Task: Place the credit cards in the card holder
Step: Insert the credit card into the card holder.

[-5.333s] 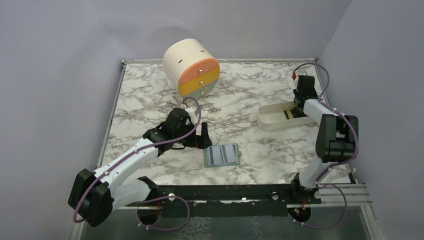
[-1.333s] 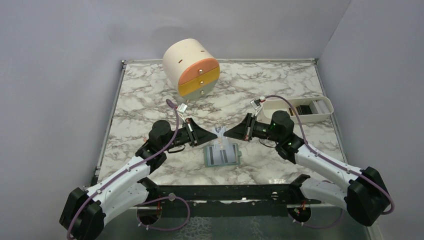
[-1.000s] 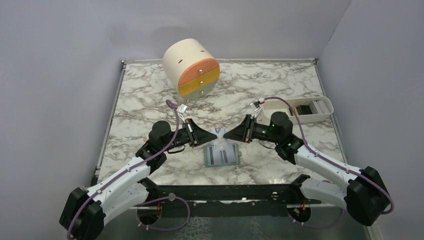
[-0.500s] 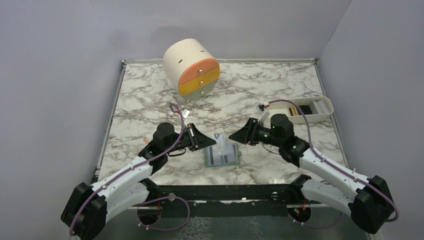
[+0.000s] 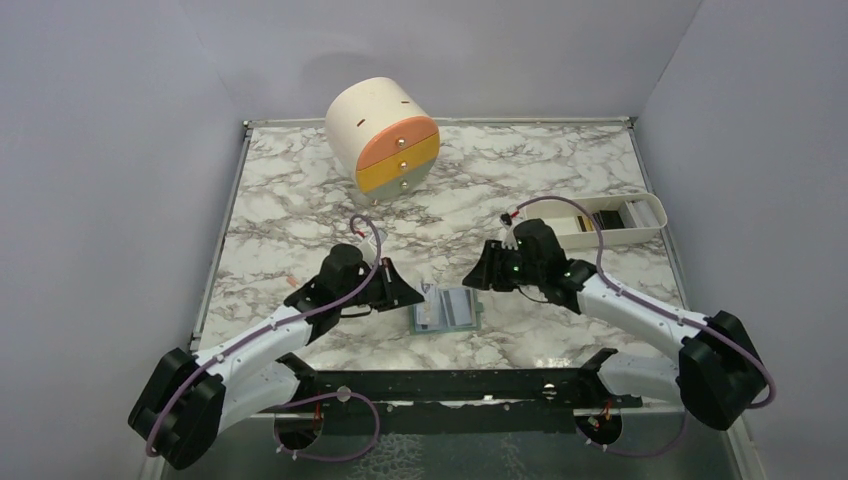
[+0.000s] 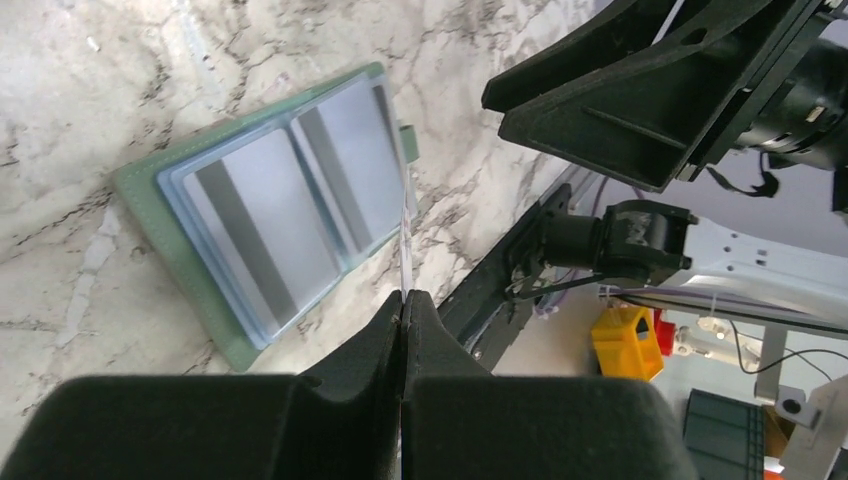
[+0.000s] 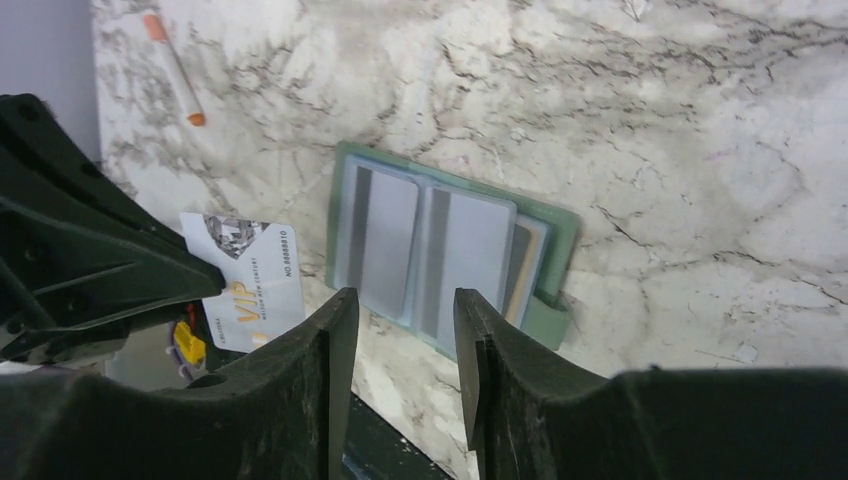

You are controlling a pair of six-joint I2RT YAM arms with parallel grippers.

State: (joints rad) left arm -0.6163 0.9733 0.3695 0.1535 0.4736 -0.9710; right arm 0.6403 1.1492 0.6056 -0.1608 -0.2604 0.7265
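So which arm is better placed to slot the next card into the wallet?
Left. The left pincer is shut on the pale VIP card just beside the open card holder; the right pincer hovers open and empty.

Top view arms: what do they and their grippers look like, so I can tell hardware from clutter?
Left arm and right arm: white links, black joint housings, a mauve cable looping along each. Left gripper and right gripper: matte black, wedge-shaped fingers. Green light on the right wrist.
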